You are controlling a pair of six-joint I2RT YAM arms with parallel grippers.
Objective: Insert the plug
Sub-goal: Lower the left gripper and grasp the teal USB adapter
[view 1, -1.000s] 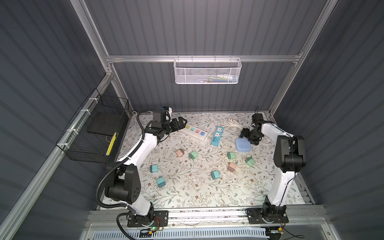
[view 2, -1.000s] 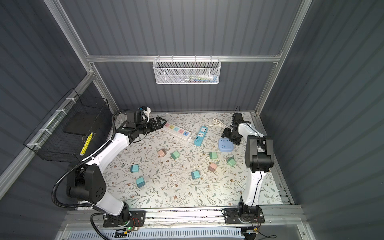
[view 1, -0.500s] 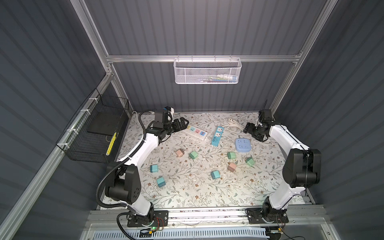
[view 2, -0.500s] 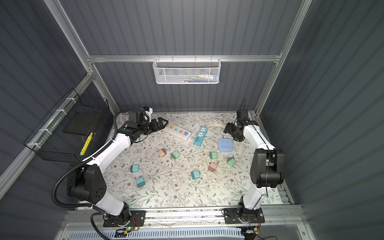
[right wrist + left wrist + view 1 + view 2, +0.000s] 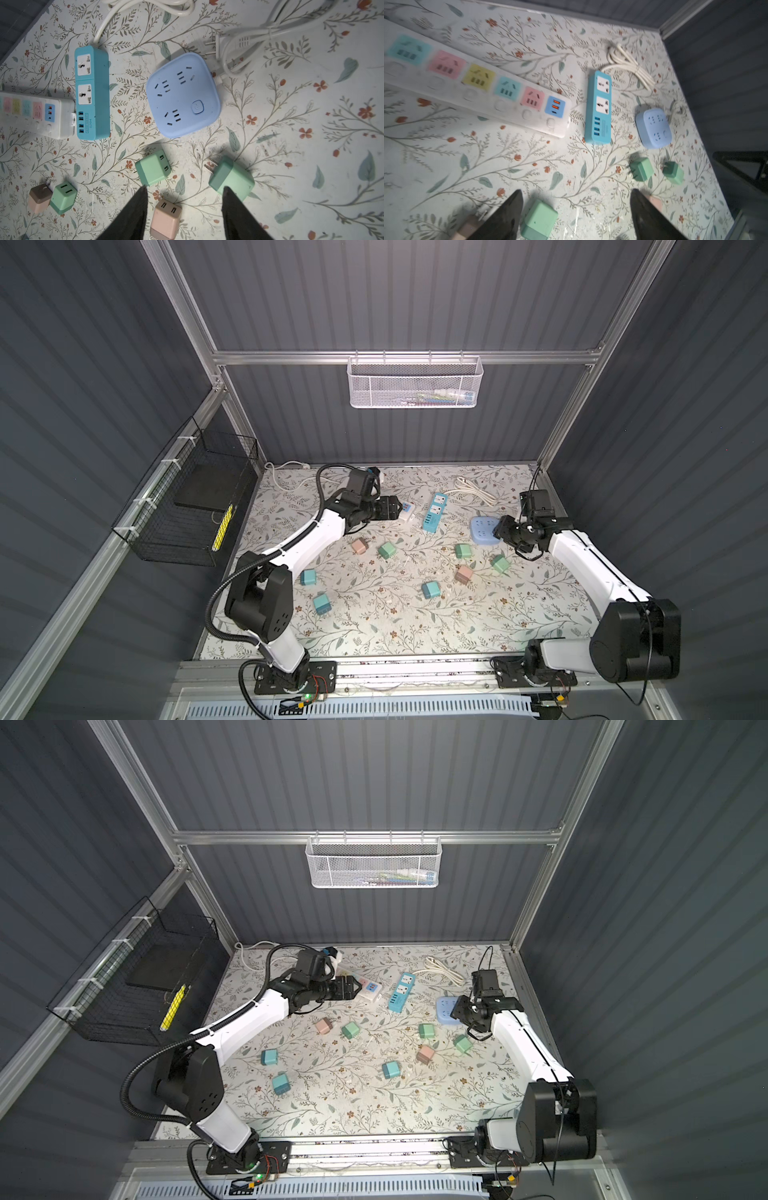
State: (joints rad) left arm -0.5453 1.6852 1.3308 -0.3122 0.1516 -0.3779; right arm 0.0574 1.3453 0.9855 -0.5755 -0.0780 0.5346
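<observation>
- Right wrist view: right gripper (image 5: pixel 184 188) hangs above the table (image 5: pixel 311 145), jaws partway apart and nothing in them
- looking down between its fingers (image 5: pixel 133 214) you see a pink plug (image 5: pixel 165 220), slotted face up and prongs hidden, so I'd guess its long axis stands upright with the prongs underneath
- green plug (image 5: pixel 231 179) lies on its side just beside one finger, prongs showing, long axis aimed roughly at the blue socket (image 5: pixel 182 94)
- in a top view, reading from that gripper: green plug (image 5: pixel 500 564) at 6 o'clock, pink plug (image 5: pixel 462 573) around 7, blue socket (image 5: pixel 484 531) at 9 and just beside it
- left gripper (image 5: pixel 575 190) is spread wide and empty too, with a second green plug (image 5: pixel 538 222) showing between its fingers; in both top views it hovers by the end of the white strip (image 5: pixel 477 93), with that plug at 6 o'clock from it
- no plug sits in any socket yet, they're all loose on the table
- my take: the right arm is the nearer one for the blue socket, and the pink plug looks like the easier grab from above; the side-lying green plug would need turning prongs-down first
</observation>
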